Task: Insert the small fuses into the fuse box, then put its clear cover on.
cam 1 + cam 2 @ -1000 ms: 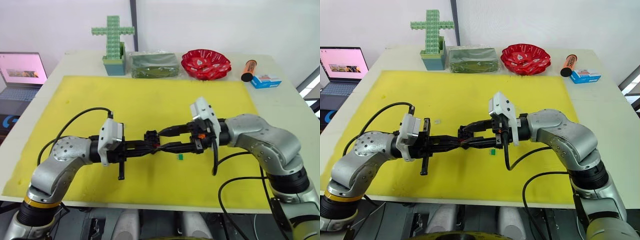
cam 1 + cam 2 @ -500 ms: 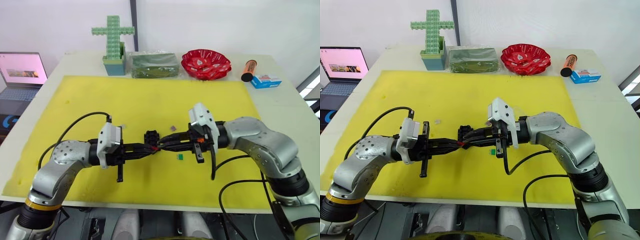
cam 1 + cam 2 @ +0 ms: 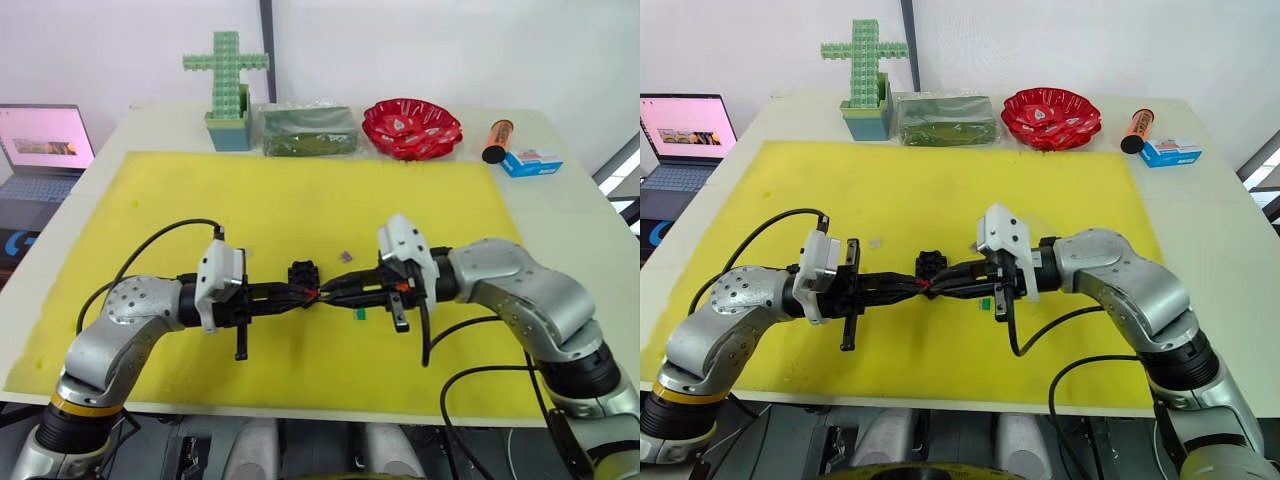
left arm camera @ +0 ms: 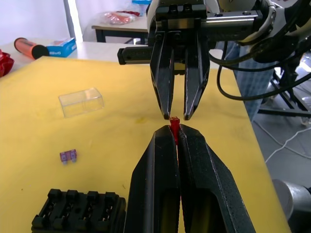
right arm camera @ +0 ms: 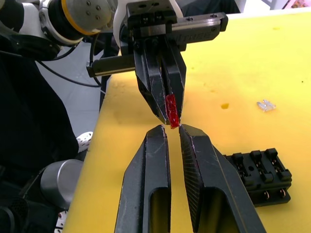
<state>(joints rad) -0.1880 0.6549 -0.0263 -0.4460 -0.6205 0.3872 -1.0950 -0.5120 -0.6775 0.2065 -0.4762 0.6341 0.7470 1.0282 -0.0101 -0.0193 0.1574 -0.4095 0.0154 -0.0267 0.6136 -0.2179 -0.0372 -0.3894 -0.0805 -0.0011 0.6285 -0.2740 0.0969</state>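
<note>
A blue G logo can be read at the left edge, below the laptop; the blue-and-white carton (image 3: pixel 531 161) at the tabletop's two-o'clock corner and the laptop screen (image 3: pixel 40 137) carry print too small to decipher.

White table (image 3: pixel 575 215) carries yellow mat (image 3: pixel 300 200).
</note>
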